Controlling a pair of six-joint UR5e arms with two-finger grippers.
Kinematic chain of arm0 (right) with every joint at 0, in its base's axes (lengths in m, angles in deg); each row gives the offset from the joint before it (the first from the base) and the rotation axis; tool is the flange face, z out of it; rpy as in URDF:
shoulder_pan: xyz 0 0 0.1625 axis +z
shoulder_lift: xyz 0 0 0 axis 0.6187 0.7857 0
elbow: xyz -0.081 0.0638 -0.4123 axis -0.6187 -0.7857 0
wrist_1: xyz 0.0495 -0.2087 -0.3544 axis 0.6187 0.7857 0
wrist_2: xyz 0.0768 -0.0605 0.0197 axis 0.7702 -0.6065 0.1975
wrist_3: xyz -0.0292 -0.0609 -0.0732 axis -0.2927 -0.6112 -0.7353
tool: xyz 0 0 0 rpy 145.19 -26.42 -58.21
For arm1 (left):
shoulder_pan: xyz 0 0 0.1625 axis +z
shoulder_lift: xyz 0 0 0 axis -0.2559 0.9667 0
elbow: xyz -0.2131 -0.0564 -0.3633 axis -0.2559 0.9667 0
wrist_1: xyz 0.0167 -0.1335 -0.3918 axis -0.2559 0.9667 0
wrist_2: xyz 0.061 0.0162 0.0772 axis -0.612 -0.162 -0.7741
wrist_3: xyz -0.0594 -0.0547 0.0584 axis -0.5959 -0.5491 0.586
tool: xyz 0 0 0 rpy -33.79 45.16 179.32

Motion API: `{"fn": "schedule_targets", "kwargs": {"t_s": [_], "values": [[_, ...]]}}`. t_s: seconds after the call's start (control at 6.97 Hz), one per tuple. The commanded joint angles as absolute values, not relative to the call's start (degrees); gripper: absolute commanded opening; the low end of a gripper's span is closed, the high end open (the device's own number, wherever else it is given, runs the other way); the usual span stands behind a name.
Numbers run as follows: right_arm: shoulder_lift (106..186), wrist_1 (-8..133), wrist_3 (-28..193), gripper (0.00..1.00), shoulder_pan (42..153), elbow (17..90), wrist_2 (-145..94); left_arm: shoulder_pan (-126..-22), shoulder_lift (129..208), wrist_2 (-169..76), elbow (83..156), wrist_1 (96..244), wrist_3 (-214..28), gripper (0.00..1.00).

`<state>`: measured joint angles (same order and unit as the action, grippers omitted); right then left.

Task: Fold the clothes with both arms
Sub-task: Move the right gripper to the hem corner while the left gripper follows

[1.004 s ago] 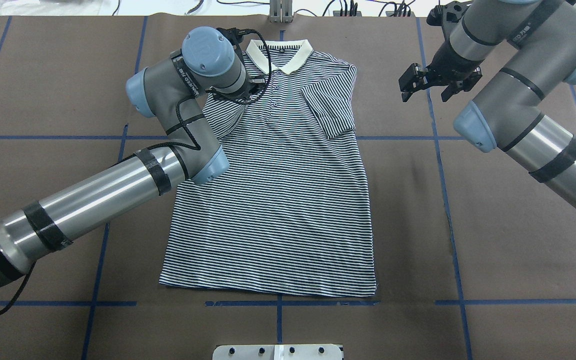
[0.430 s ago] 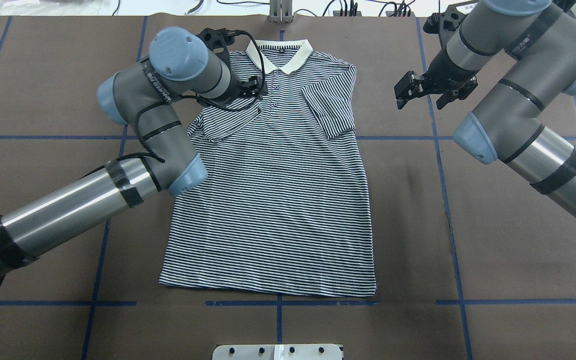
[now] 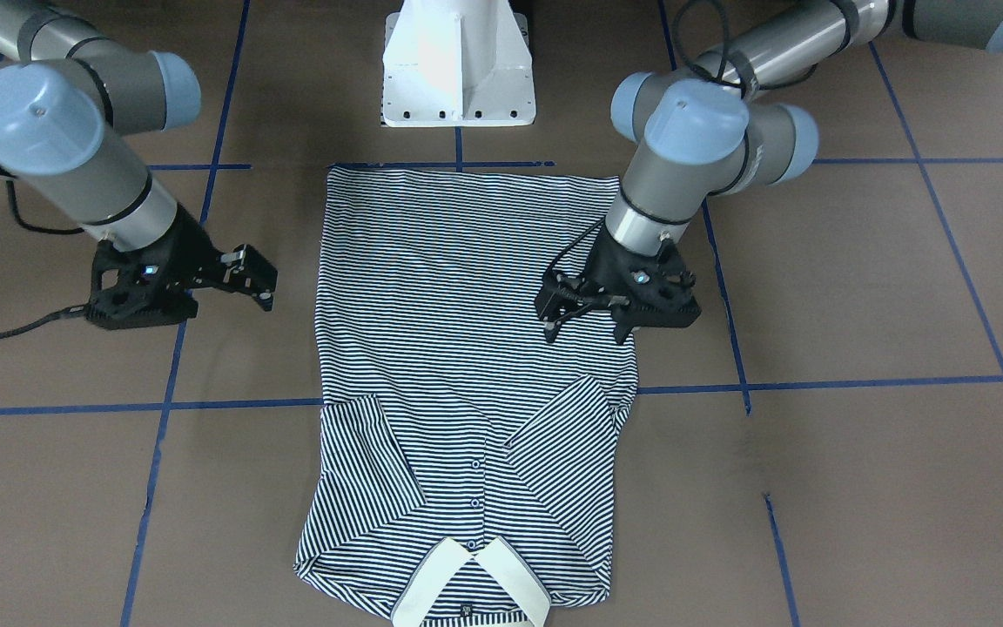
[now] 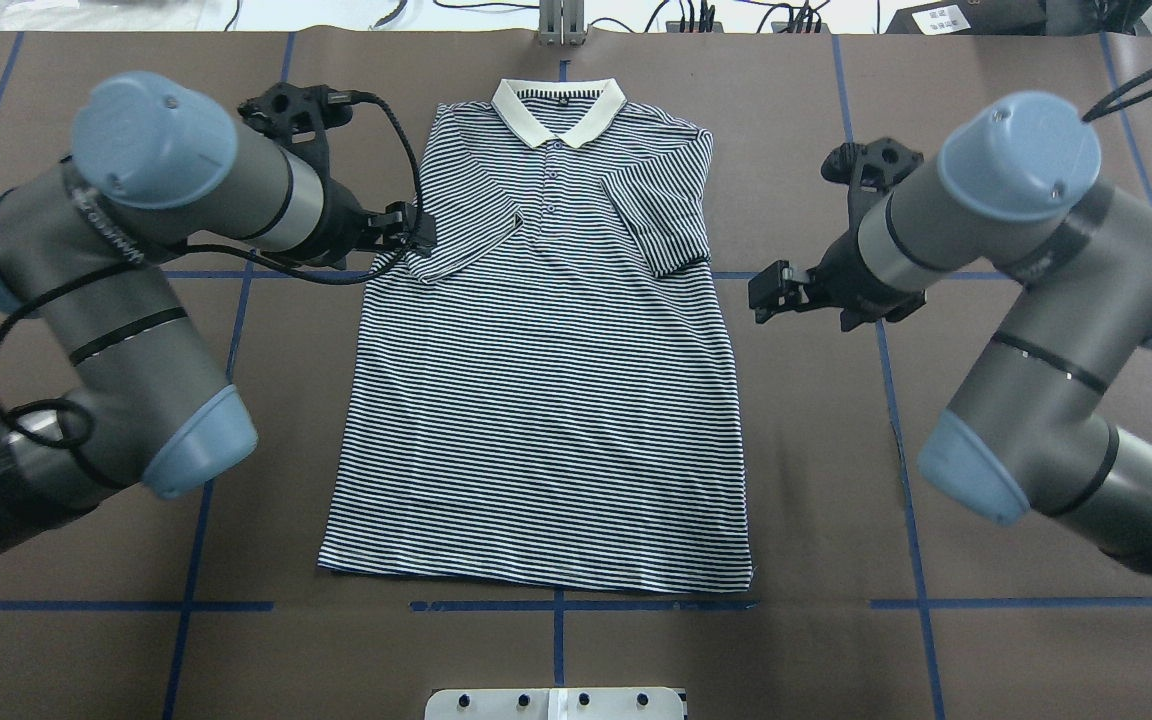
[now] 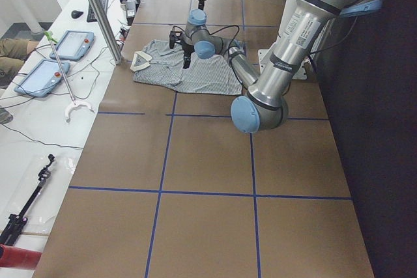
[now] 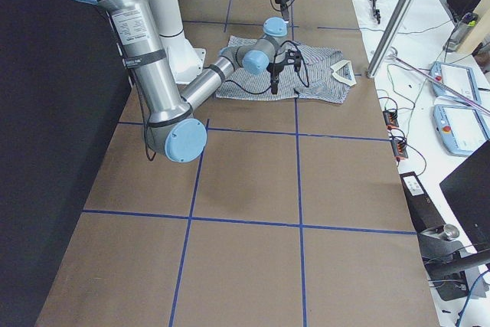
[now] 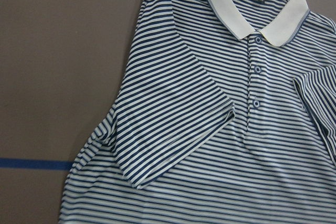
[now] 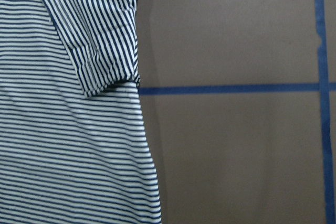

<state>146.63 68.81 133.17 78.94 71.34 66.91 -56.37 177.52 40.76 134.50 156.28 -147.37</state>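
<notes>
Striped shirt (image 4: 546, 400) lies flat on the tabletop (image 4: 836, 450), sleeves folded in, between left fingers (image 3: 622, 326) and right fingers (image 3: 249, 261), both spread and empty; light, limp cloth, probably best pinched at hem corners.

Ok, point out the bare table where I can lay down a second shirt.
Roomiest: the table between the lower half of the shirt and the right arm. A narrower patch lies between the shirt's opposite side and the left arm. Crowded beside both sleeves, where the left gripper and right gripper hover.
</notes>
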Motion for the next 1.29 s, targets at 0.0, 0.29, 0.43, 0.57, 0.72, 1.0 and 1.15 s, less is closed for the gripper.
{"fn": "schedule_targets", "kwargs": {"t_s": [0.0, 0.29, 0.43, 0.57, 0.72, 1.0, 1.15], "values": [[149.17, 68.73, 146.12, 1.0, 67.45, 76.26, 56.13, -55.79, 170.84, 40.34, 143.13, 152.23, -144.71, 1.0], [149.26, 68.82, 153.32, 1.0, 58.83, 76.35, 49.71, -55.61, 167.05, 40.33, 143.14, 154.15, -142.4, 1.0], [149.78, 69.16, 153.62, 1.0, 55.39, 76.26, 46.62, -55.52, 166.34, 40.25, 143.14, 154.43, -142.49, 1.0], [152.57, 69.08, 153.71, 1.0, 54.75, 76.61, 46.5, -55.44, 166.16, 40.25, 143.66, 154.43, -142.84, 1.0], [153.73, 68.91, 153.63, 1.0, 54.48, 76.26, 46.85, -55.43, 166.24, 40.25, 143.67, 154.43, -142.85, 1.0], [154.27, 68.82, 153.71, 1.0, 53.69, 76.34, 48.94, -54.91, 166.42, 40.42, 143.67, 154.43, -143.46, 1.0], [154.18, 68.82, 154.41, 1.0, 52.56, 76.08, 49.05, -54.91, 166.42, 40.33, 143.67, 154.43, -143.46, 1.0]]}}
